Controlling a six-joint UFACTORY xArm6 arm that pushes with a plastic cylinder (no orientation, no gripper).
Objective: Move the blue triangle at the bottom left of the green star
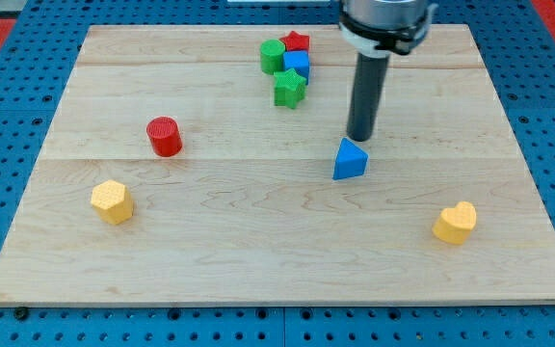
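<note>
The blue triangle [349, 160] lies right of the board's middle. My tip [359, 139] stands just above it in the view, touching or nearly touching its top right edge. The green star [289, 89] lies up and to the left of the triangle, at the lower end of a cluster near the view's top.
The cluster also holds a green cylinder [273, 56], a red star [296, 41] and a blue cube [298, 66]. A red cylinder [165, 136] stands at the left middle. A yellow hexagon [112, 202] lies lower left, a yellow heart [455, 223] lower right. The wooden board [258, 260] sits on a blue pegboard.
</note>
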